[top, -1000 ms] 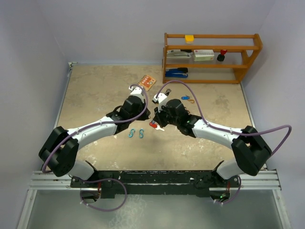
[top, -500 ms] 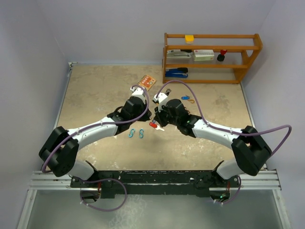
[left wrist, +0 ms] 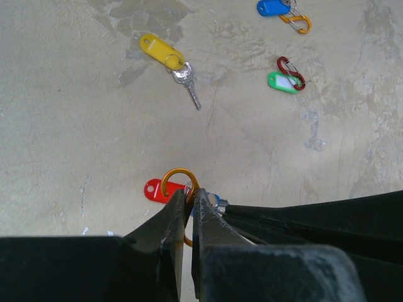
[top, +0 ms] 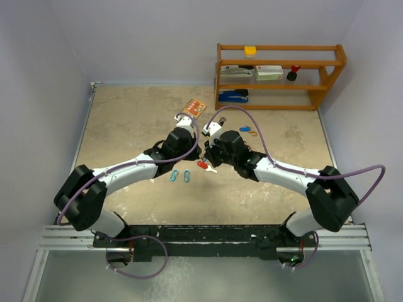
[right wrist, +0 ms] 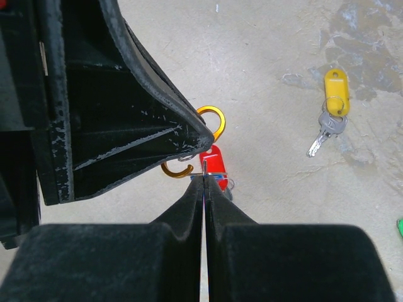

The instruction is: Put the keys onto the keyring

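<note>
Lying at the left of the cluster in the top view, a teal clip (top: 173, 177) and a second clip (top: 187, 176) sit side by side on the tabletop (top: 126, 126), just near of the left arm's wrist. Far of them, an orange card (top: 194, 108) lies flat.

At mid-table, the left end effector (left wrist: 187, 195) has its fingers pressed together on the orange keyring (left wrist: 178, 180). One curved loop of the keyring stands clear beyond the fingertips. The red-tagged key (left wrist: 154, 190) lies on the tabletop directly under that loop, with its tag poking out to the left in the left wrist view.

The right end effector (right wrist: 203, 182) meets the left one tip to tip. Its fingers are closed almost flush, pinching a thin sliver of silver metal above the red-tagged key, right against the keyring. Which part of a key this is cannot be told.

In the left wrist view, the yellow-tagged key (left wrist: 170, 58) lies alone and well apart, far of the held keyring. To the right of it, the green-tagged key (left wrist: 281, 83) touches a red clip (left wrist: 291, 64). The blue-tagged key (left wrist: 272, 7) lies against an orange clip (left wrist: 297, 22) at the far right edge.

A wooden shelf (top: 218, 75) stands at the far right of the tabletop.
</note>
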`<state>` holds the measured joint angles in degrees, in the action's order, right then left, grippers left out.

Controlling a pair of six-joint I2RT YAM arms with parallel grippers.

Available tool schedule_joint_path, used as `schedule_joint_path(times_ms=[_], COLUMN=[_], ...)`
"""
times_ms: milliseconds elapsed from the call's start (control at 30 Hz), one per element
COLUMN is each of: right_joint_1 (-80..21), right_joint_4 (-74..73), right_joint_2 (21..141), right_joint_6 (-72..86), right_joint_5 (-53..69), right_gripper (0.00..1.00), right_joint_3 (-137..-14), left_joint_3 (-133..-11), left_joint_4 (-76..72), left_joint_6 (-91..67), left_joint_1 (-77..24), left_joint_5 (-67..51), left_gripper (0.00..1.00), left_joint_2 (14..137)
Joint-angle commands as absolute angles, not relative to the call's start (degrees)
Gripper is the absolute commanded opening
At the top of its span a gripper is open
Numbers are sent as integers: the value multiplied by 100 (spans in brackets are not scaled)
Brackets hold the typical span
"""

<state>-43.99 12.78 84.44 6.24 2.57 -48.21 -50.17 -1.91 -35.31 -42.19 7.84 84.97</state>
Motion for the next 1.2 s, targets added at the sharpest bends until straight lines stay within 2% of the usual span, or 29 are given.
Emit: schedule_joint_path(times_ms=[0,1167], right_joint_1=[-4430,-4538], right_joint_4=[1402,1389], right_joint_2=[8305,8052], right_joint_6=[532,516], right_joint_5=[302,230], right_gripper=[0,0], right_joint_3=[-4994,-4706], left_joint_3=[-5296,-5403], left_joint_4=[-395,-517], left_joint_6=[-3472,-3601], left_joint_1=[-4256,-4289], left_joint_5=[774,1096], left_gripper=[0,0], left_joint_2=[8527,8627])
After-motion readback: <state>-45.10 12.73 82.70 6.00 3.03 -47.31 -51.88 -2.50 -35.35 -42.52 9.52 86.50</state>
